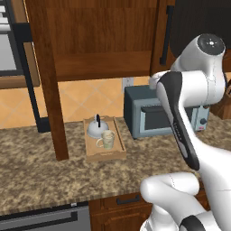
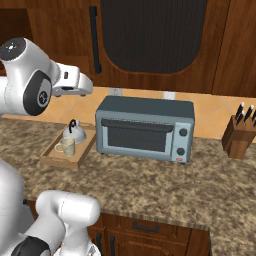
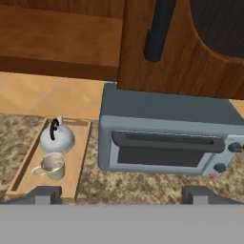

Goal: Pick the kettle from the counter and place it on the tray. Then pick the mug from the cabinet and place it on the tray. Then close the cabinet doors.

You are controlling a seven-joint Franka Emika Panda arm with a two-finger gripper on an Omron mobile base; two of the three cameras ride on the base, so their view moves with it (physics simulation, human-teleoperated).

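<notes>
The light-wood tray [image 1: 119, 135] lies on the granite counter [image 1: 40, 171], left of a toaster oven. On it stand the silvery kettle [image 1: 97, 129] at the back and the cream mug [image 1: 107, 139] in front. The hand view has the kettle [image 3: 56, 137], the mug [image 3: 51, 165] and the tray [image 3: 82, 155] at lower left. My gripper [image 3: 124, 194] is open and holds nothing; it hovers high above the counter, facing the wall. The cabinet's left door [image 1: 48, 90] stands swung out, edge-on. The right door [image 2: 150, 35] is closed. The cabinet shelf [image 1: 103, 63] is bare.
A blue-grey toaster oven [image 2: 145, 129] sits right of the tray under the closed door. A knife block [image 2: 239, 135] stands at the far right. The closed door's black bar handle [image 3: 157, 28] is just above and ahead of my hand. Drawers [image 2: 145, 227] sit below the counter.
</notes>
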